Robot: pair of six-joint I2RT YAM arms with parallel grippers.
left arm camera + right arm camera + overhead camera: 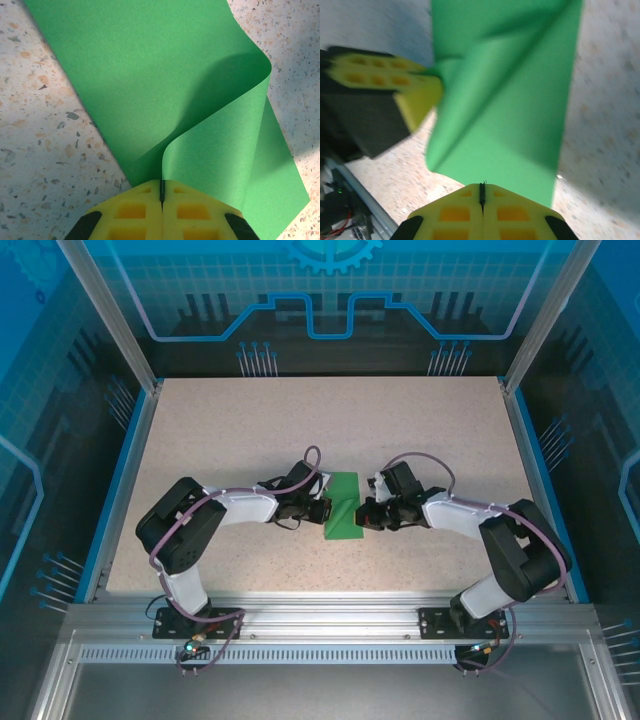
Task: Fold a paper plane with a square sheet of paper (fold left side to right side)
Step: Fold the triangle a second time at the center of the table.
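The square sheet of paper (342, 506), bright green, lies mid-table as a narrow upright strip between the two grippers. My left gripper (322, 510) is at its left edge. In the left wrist view the yellow jaws (162, 182) are shut on a curled flap of the paper (150, 75), which rises off the lower layer. My right gripper (368, 512) is at the strip's right edge. Its jaws (482, 186) are shut, with the tips at the near edge of the paper (510, 100); I see no paper between them. In that view the left gripper's fingers (417, 95) hold the lifted flap.
The speckled beige table (230, 430) is bounded by blue rails at left and right (122, 480) and an aluminium frame at the near edge (330, 625). Both arm bases sit on that frame.
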